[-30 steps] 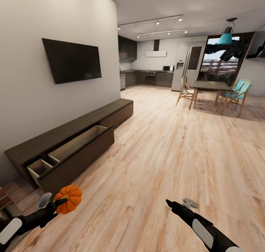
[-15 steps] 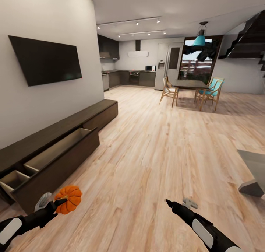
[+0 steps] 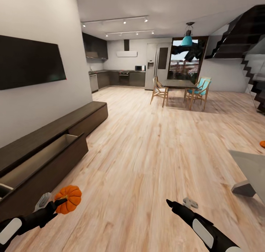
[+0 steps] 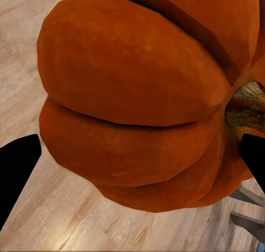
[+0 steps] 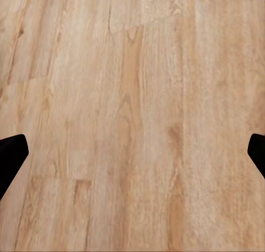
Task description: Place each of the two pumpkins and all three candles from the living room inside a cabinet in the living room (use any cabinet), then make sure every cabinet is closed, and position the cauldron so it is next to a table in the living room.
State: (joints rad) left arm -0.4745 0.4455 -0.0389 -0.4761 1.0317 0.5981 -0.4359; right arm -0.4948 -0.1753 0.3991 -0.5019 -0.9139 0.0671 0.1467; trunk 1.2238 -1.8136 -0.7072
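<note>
A ribbed orange pumpkin (image 3: pixel 69 199) with a brownish stem (image 4: pixel 247 105) is held low over the wooden floor, my left gripper (image 3: pixel 55 201) shut on it. The left wrist view shows it close up between the black fingertips (image 4: pixel 16 172). The long dark-brown cabinet (image 3: pixel 55 128) runs along the left wall, one wide drawer (image 3: pixel 40 154) pulled out with a pale inside. My right gripper (image 3: pixel 179 202) is open and holds nothing above bare floor. A corner of the grey table (image 3: pixel 250 167) shows at the right edge. A small orange object (image 3: pixel 262 144), perhaps the other pumpkin, lies beyond it.
A dark TV (image 3: pixel 25 62) hangs above the cabinet. Open wooden floor (image 3: pixel 154 149) stretches ahead to a dining table with chairs (image 3: pixel 178 88) and a kitchen behind. A dark staircase (image 3: pixel 254 71) rises at the far right.
The camera has turned right: the cabinet and TV slid toward the left edge, while the table corner, orange object and staircase came into view. Both grippers kept their pose.
</note>
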